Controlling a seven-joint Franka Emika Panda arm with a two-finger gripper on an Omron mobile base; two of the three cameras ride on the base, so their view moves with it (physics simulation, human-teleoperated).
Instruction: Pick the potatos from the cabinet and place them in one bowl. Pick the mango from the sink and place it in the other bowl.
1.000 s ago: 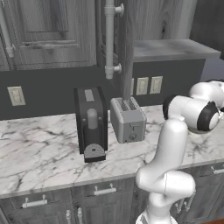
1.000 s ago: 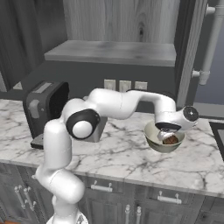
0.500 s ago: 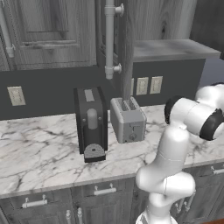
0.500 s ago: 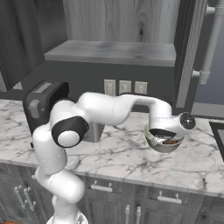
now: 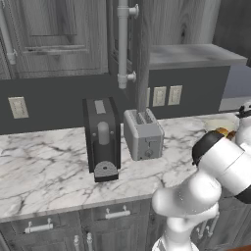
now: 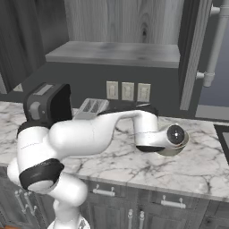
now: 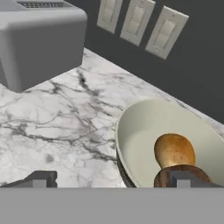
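Observation:
The pale beige bowl [image 7: 144, 127] sits on the marble counter with two potatos in it: an orange-brown one [image 7: 174, 150] and a darker brown one [image 7: 168, 176] at the near rim. My gripper [image 7: 111, 181] hangs open just above the bowl's near side, its right fingertip [image 7: 186, 179] against the darker potato and its left fingertip [image 7: 37, 179] over bare counter. From the left the bowl [image 5: 219, 124] shows beside my arm. From the right my hand covers most of the bowl [image 6: 170, 152]. The cabinet [image 6: 116, 51] stands open above. The mango and the other bowl are out of view.
A silver toaster [image 5: 143, 133] and a black coffee machine [image 5: 102, 139] stand left of the bowl. Three wall outlets [image 7: 135, 22] sit behind it. The open cabinet door [image 6: 192, 53] hangs above the counter. A dark corner of the sink [image 6: 223, 138] shows at the far right.
The hand has drawn back and lower, toward the bowl's near side, and now covers the bowl in the right base view. My elbow has swung down and forward.

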